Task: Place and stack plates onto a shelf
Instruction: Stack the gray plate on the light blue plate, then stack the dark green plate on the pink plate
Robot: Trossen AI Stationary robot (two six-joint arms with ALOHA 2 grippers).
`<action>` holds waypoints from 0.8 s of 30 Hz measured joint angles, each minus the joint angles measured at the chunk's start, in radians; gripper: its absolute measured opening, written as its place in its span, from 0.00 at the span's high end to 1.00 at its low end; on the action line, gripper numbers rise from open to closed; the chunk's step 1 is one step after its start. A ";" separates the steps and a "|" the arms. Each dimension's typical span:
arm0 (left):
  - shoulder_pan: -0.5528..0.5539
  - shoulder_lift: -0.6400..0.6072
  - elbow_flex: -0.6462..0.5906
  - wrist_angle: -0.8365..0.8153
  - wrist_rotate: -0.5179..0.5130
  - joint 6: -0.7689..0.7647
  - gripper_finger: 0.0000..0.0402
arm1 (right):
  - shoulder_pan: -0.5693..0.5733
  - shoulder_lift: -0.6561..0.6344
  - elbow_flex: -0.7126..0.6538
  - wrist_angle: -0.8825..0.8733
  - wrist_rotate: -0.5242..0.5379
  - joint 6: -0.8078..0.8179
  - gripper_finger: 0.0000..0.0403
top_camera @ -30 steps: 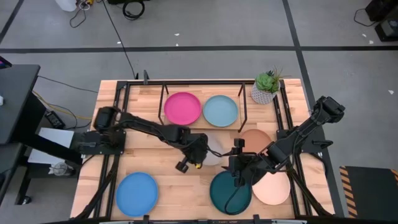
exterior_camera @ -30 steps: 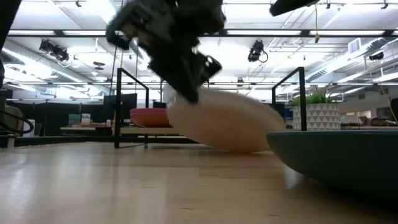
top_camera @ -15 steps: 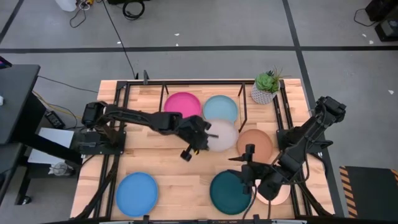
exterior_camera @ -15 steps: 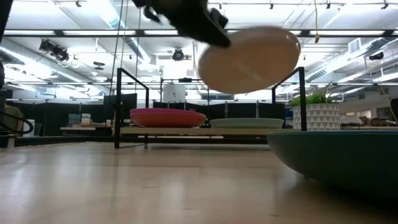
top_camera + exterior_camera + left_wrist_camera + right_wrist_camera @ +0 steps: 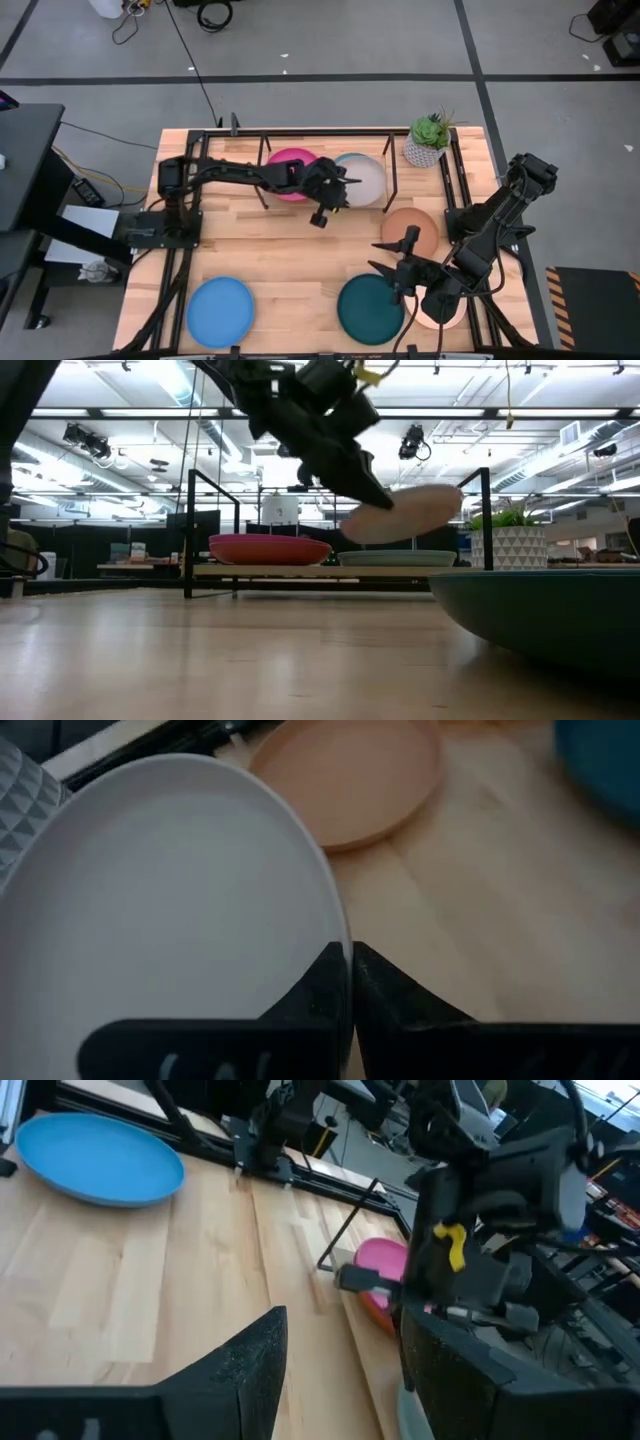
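Your left gripper [image 5: 338,190] is over the shelf [image 5: 390,170], and its two fingers [image 5: 330,982] are pinching the rim of the light grey plate [image 5: 364,180]. The plate extends away from the gripper and hangs tilted above the pale aqua plate [image 5: 398,558], which lies on the shelf board directly under it; from the low view you can see a gap between the two. The magenta plate [image 5: 285,172] lies on the shelf just behind the gripper, on the arm's side.

Your right gripper [image 5: 398,268] hovers with its fingers spread apart, holding nothing. The dark teal plate [image 5: 368,308] lies on the table just below it, the terracotta plate [image 5: 412,228] is near it toward the shelf, and the cream-peach plate [image 5: 445,312] is mostly hidden under the right arm. The blue plate [image 5: 220,310] lies well apart from both grippers.
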 joint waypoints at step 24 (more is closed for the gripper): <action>0.005 0.019 0.001 0.042 -0.175 0.013 0.62 | -0.002 0.000 0.000 -0.003 -0.022 0.062 0.50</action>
